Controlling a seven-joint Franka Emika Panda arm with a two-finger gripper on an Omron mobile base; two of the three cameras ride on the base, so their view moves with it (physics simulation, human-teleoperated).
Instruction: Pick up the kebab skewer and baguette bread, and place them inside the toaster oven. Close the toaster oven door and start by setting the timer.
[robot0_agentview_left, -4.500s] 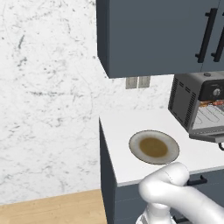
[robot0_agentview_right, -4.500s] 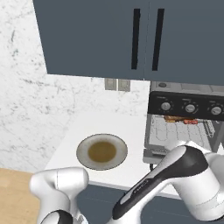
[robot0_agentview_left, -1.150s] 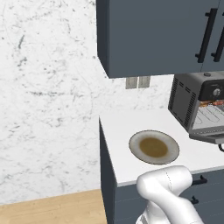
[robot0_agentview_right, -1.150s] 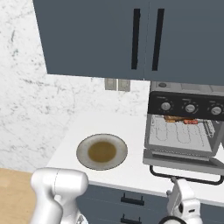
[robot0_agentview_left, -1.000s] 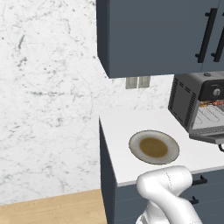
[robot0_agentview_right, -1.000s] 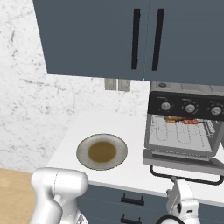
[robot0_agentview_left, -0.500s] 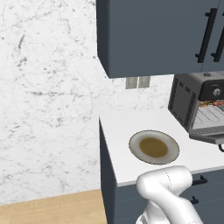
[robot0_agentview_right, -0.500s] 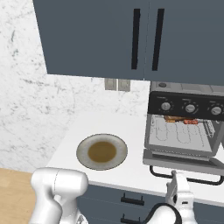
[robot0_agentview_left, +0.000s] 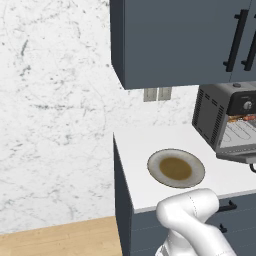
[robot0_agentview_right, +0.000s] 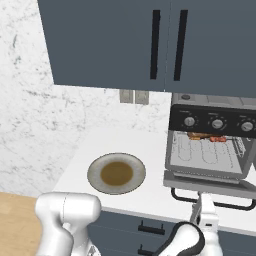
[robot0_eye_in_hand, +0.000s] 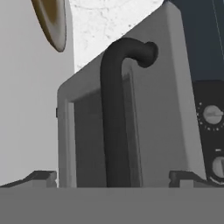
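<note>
Open jaws astride the lowered toaster oven door (robot0_agentview_right: 209, 183) handle, seemingly untouching.

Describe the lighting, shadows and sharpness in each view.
Left base view: flat, even light, faint shade under the plate. Right base view: toaster oven cavity lit, no glare. Hand view: door handle close and soft-edged, rolled sideways.

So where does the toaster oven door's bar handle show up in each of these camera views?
Left base view: bar handle at the right edge, cut off by the frame.
Right base view: lower right, below the open toaster oven door.
Hand view: centre, a dark upright bar.
Shared landmark: the plate on the counter.
</note>
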